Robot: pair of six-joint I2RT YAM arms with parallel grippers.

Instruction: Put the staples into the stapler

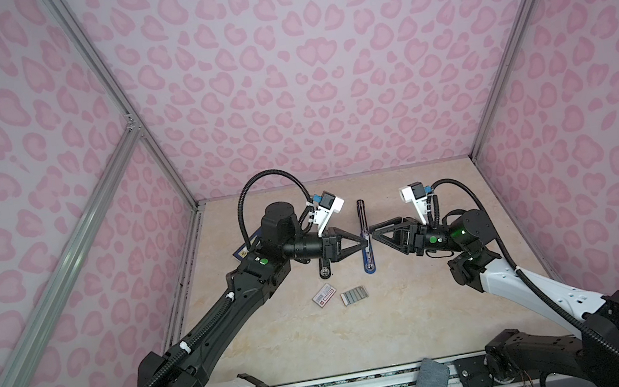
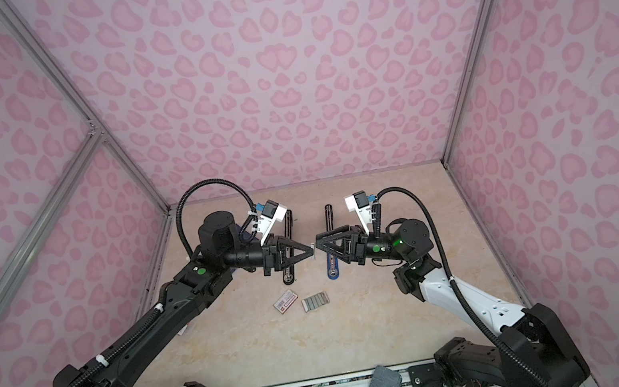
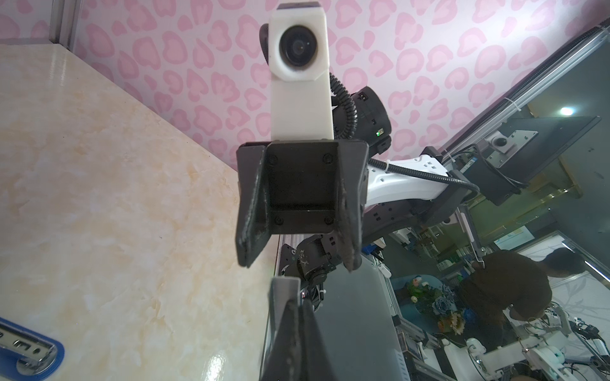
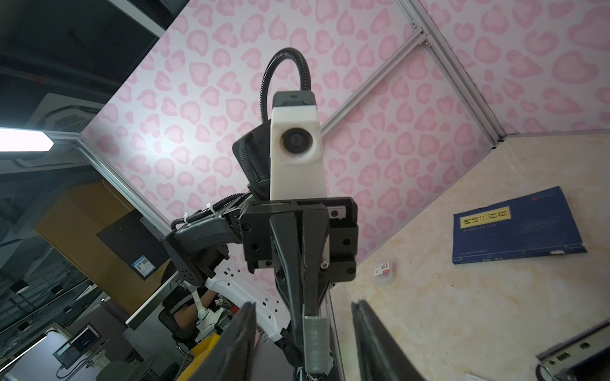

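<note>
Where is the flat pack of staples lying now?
In both top views the pack of staples lies just right of the small white red-labelled box, apart from it, nearer the camera than the blue-based stapler.

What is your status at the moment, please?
Status: left gripper shut on staple strip; right gripper open, facing it; stapler open on table; nothing blocking it.
</note>
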